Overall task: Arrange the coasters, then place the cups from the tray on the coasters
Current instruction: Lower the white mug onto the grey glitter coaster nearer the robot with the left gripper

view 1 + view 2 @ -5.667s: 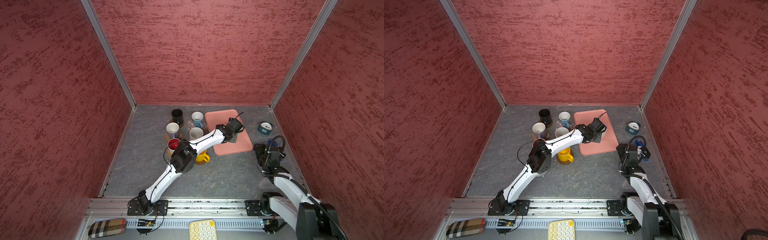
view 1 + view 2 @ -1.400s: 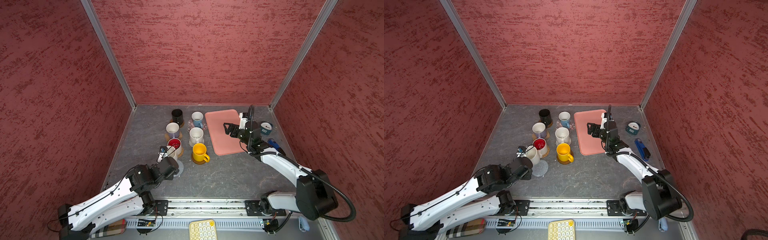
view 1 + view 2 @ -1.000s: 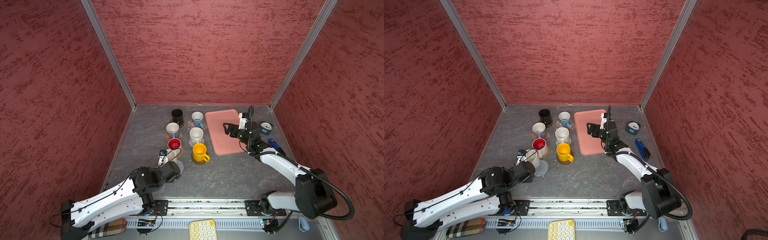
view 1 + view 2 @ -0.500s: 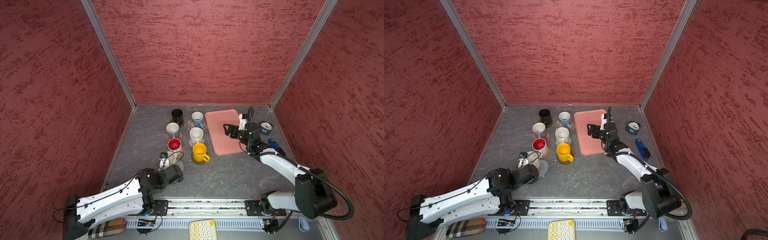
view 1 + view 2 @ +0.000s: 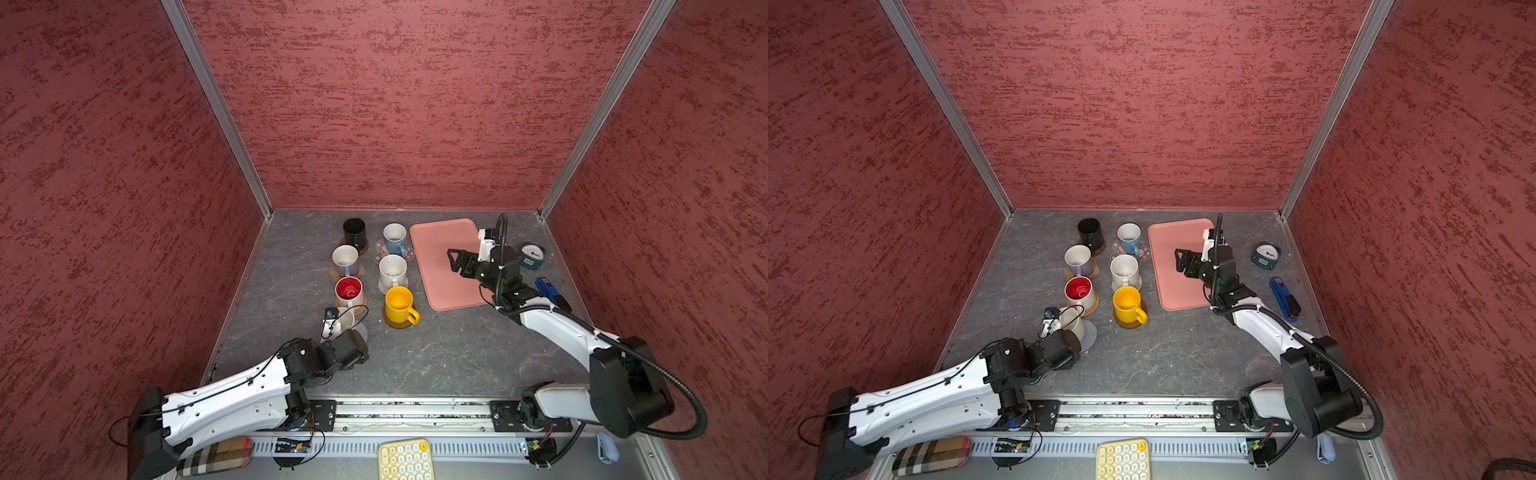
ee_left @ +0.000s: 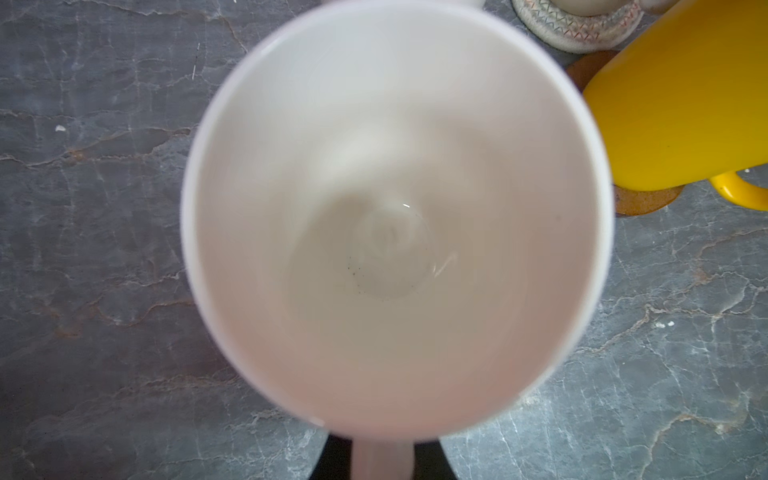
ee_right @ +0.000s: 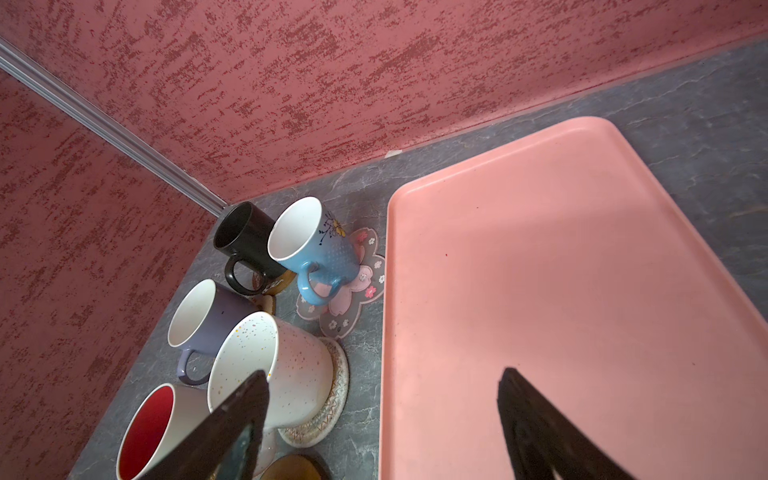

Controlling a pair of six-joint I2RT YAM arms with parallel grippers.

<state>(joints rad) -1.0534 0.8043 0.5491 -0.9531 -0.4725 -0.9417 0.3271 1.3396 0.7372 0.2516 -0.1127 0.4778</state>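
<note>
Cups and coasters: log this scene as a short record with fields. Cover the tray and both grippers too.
cups placed on coasters: six; black cup, light blue cup, lavender cup, speckled white cup, red-lined cup, yellow cup
seventh cup: cream cup, over the grey coaster; contact cannot be told
tray: no cups on it
left gripper: shut on the cream cup's handle
right gripper: open, above the tray, holding nothing
</note>
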